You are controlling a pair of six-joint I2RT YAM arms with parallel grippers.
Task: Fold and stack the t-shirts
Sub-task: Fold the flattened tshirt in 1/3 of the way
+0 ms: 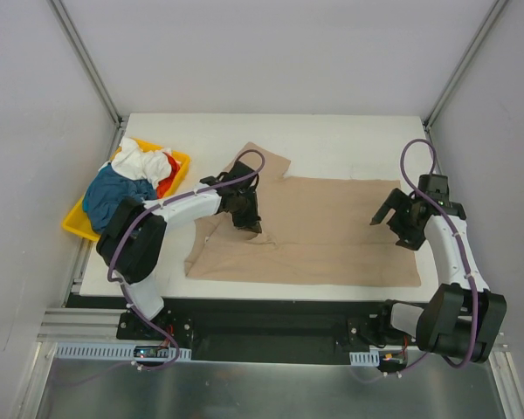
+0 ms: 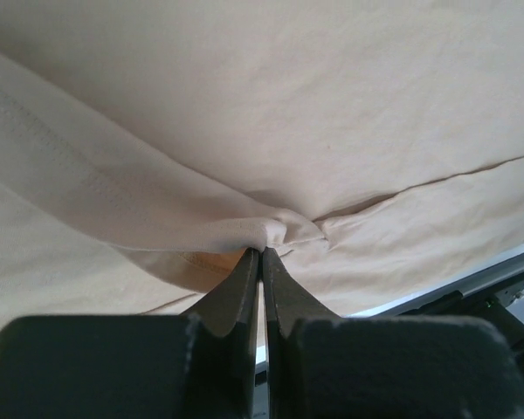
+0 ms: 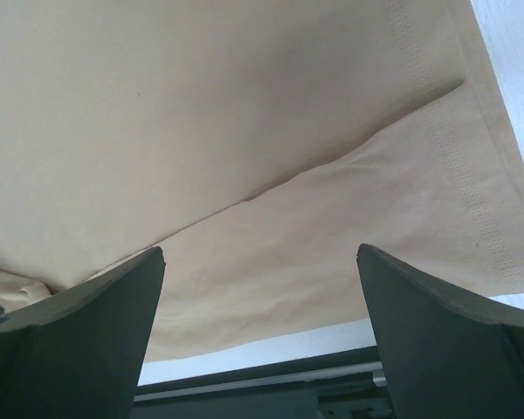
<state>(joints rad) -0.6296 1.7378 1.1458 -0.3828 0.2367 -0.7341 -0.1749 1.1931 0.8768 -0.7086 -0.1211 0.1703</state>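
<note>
tan t-shirt (image 1: 332, 231) spread flat across the white table (image 1: 349, 140), a bunched fold near its left end pinched tight in the closed left gripper (image 2: 262, 253). right gripper (image 3: 260, 253) gaping wide over the shirt's right hem end, gripping nothing. teal t-shirt (image 1: 113, 194), white t-shirt (image 1: 140, 160) and red-orange t-shirt (image 1: 166, 179) heaped in the yellow tray (image 1: 79, 223), left of both grippers.

I am holding my left arm (image 1: 188, 208) stretched toward the middle. Its left gripper (image 1: 248, 220) is pointing down, and the jaws are squeezing a pinch of the tan t-shirt (image 1: 332, 229). My right arm (image 1: 451, 249) is bending up. Its right gripper (image 1: 400, 223) is hanging with the jaws wide apart.
</note>
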